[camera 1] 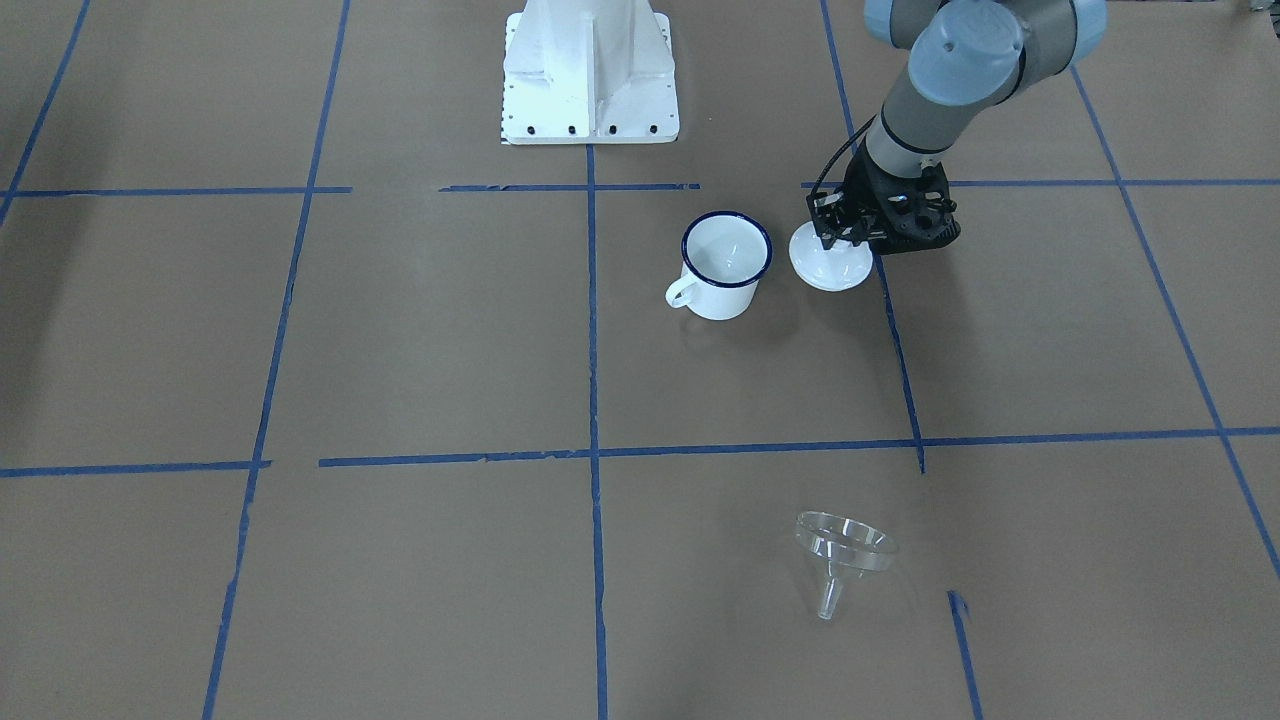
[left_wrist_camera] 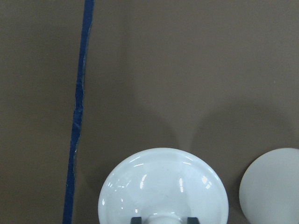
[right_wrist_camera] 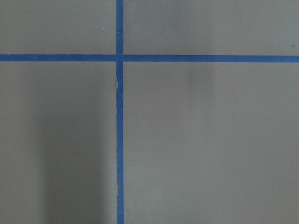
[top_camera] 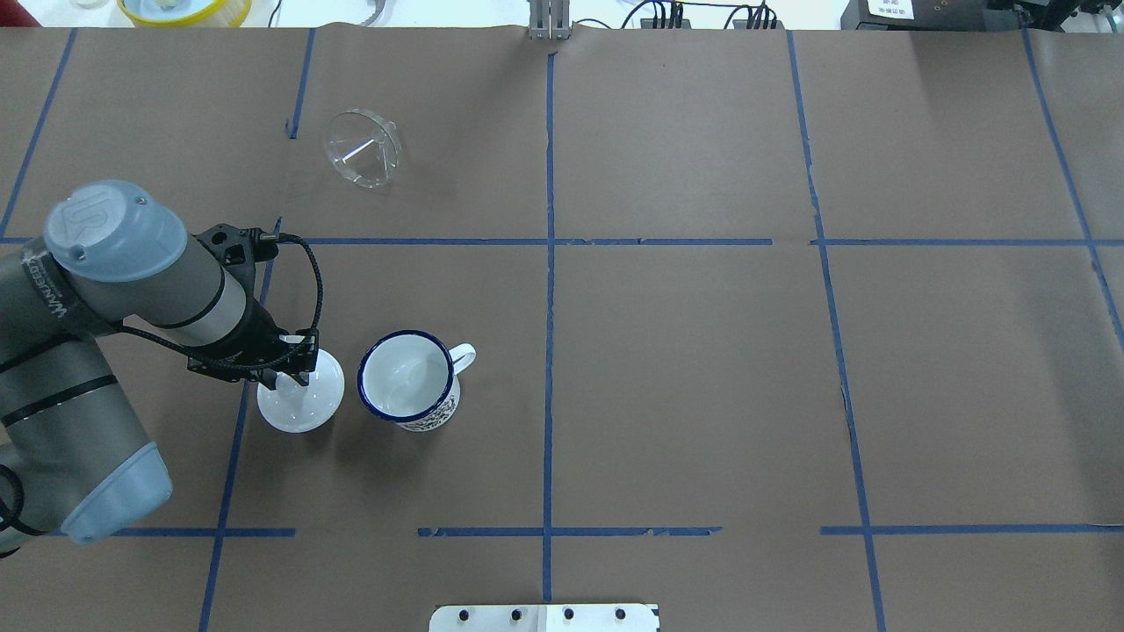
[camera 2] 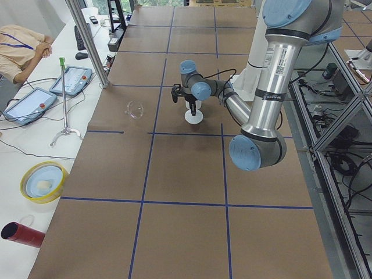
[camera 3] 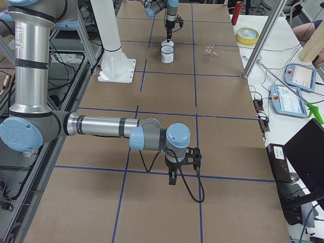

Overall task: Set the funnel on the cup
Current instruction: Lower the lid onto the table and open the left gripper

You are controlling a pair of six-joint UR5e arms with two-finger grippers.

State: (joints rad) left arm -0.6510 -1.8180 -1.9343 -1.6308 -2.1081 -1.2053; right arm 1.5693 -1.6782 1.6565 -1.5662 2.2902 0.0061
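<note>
The lid [top_camera: 299, 409] is held beside the cup [top_camera: 408, 382], funnel [top_camera: 360, 149] apart.

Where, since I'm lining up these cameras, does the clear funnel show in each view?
Front-facing: funnel lower right of centre.
Overhead: upper left, beyond the cup.
Exterior left: left of centre, upper half.
Exterior right: near the top, right of the cup.
Left wrist: not in it; the white lid sits at the bottom.
Right wrist: not in it.
Landmark: the blue-rimmed cup, seen front-facing, overhead and exterior right.
</note>
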